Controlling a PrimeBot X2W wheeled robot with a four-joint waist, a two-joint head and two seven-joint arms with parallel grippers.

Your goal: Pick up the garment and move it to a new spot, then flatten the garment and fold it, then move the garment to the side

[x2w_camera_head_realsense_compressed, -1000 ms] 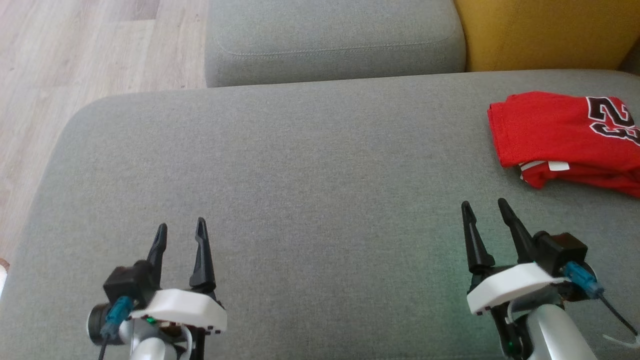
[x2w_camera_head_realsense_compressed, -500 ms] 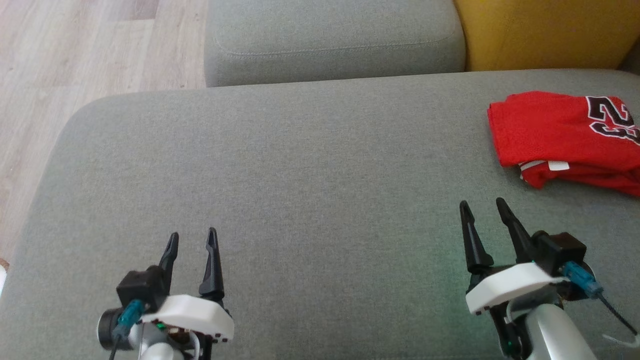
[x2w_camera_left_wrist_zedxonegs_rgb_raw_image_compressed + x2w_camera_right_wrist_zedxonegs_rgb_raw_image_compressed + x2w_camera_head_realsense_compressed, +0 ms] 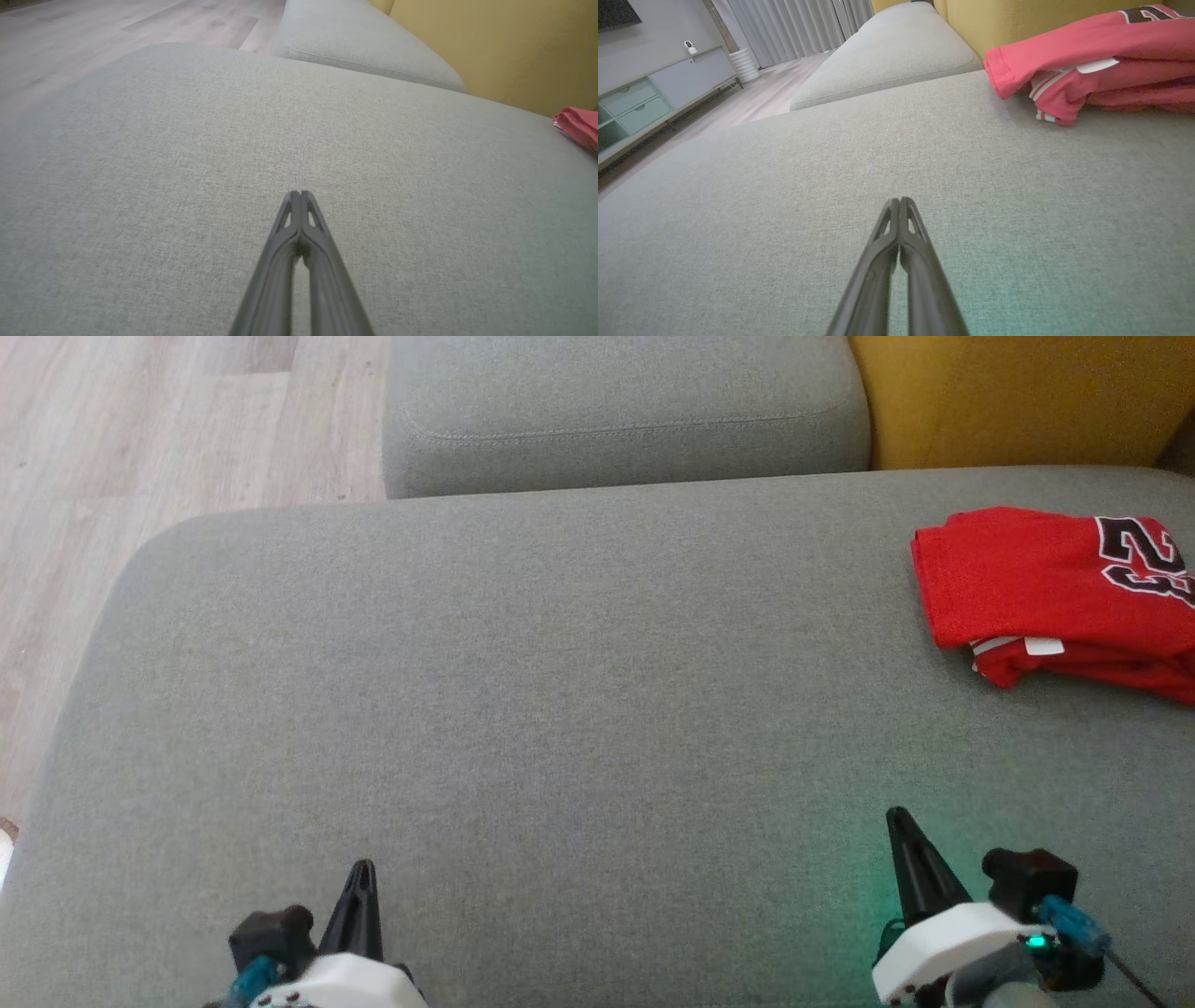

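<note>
- Left fingers (image 3: pixel 275 280) pressed together, gripping nothing; I read right fingers (image 3: pixel 924 280) the same.
- Red garment (image 3: pixel 1027 579) folded, far right on sofa (image 3: pixel 560 663).
- Right wrist view adds cabinet (image 3: pixel 654 98), curtains (image 3: pixel 794 28).

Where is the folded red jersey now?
Head view: the folded red jersey lies far right on the grey fabric cushion, near the yellow backrest, beyond the right tool.

Number "23", black, white-edged, on red garment (image 3: pixel 1018 579); partly cut by frame edge.

Red garment (image 3: pixel 1027 581) with black numerals, grey sofa (image 3: pixel 560 691), yellow cushion (image 3: pixel 1018 397)
</note>
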